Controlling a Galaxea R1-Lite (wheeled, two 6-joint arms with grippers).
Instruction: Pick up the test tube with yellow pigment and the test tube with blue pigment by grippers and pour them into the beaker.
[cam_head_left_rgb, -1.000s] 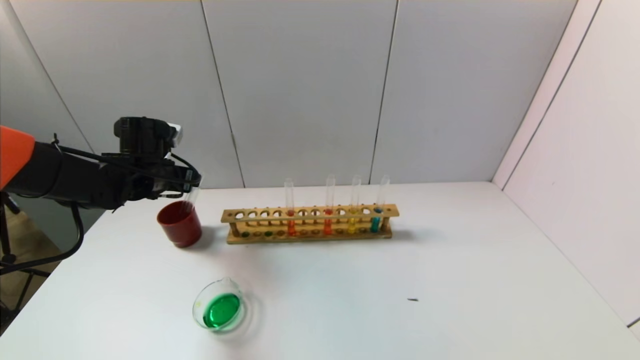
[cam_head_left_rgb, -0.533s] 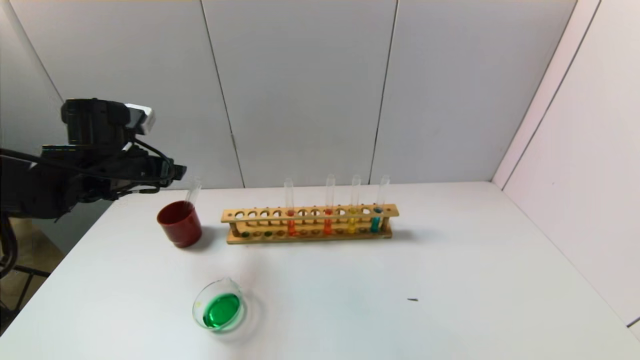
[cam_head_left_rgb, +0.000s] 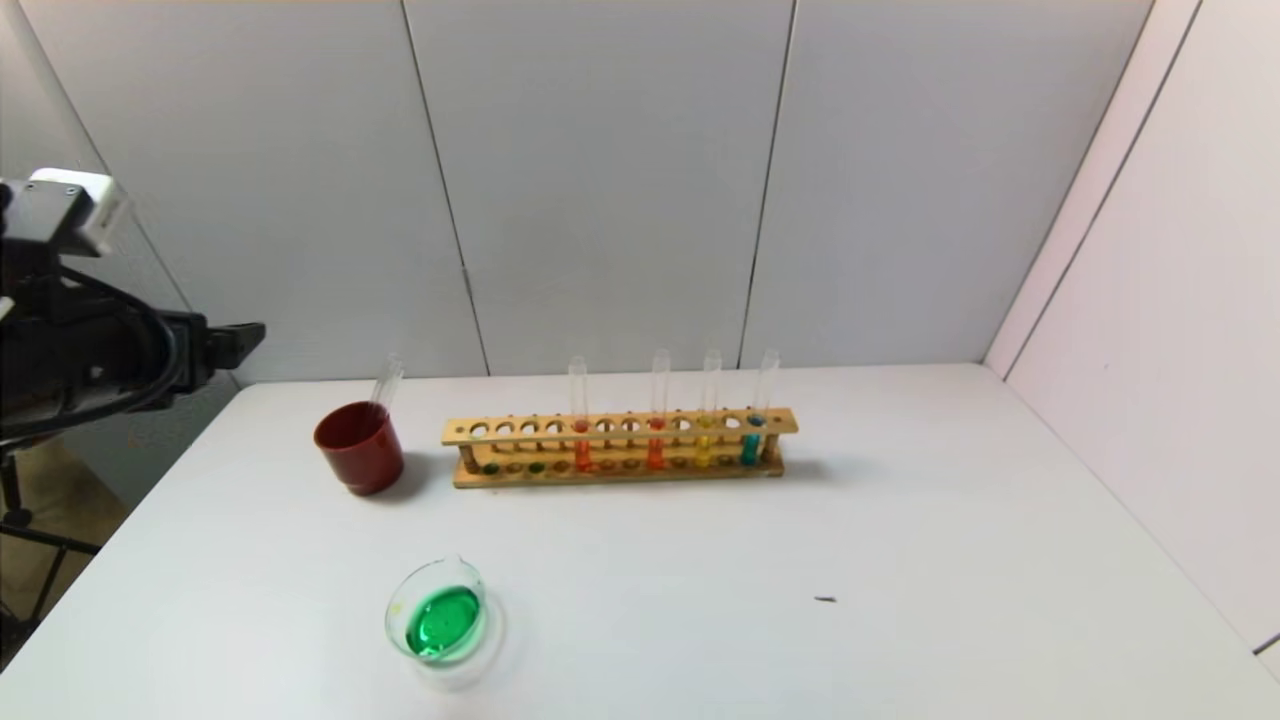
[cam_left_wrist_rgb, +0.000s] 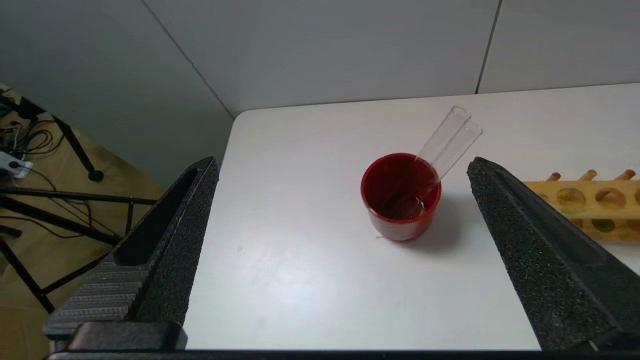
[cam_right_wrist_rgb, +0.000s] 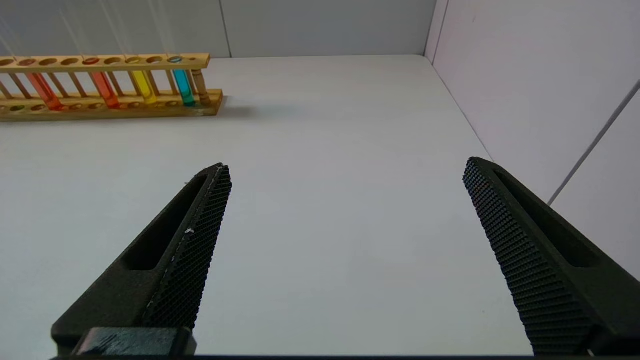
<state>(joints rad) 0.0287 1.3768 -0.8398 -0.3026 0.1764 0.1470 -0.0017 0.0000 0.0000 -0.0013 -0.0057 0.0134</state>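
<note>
Sitting near the back of the white table (cam_head_left_rgb: 900, 560), the wooden rack (cam_head_left_rgb: 620, 448) is used as the reference for everything else. Four tubes are seen standing upright in it: two with red-orange liquid toward its middle, then a yellow one (cam_head_left_rgb: 706, 440), and the test tube with blue pigment (cam_head_left_rgb: 752, 438) in the hole nearest the rack's right end. Whether that yellow tube is the lime one or the golden one can't really be told from the frames. To the left of the rack, just beside its end, a dark-red cup (cam_head_left_rgb: 359, 447) is parked, and two empty clear tubes (cam_left_wrist_rgb: 446, 141) are leaned inside it, side by side, tilted toward the rack. In front of the rack and a bit left of its left end, well apart from it, the beaker (cam_head_left_rgb: 440, 620) is found with bright green liquid pooled in it. A tiny dark speck (cam_head_left_rgb: 825, 599) is spotted on the table in front of the rack's right end. The left gripper (cam_left_wrist_rgb: 345, 260) is held up in the air far left of the rack, past the table edge, its jaws spread wide with nothing between them; the cup is framed in the gap in the left wrist view. The right gripper (cam_right_wrist_rgb: 345, 260) is kept well above bare table on the near right side of the rack, also gaping wide and gripping nothing, and it isn't caught by the head view at all.
</note>
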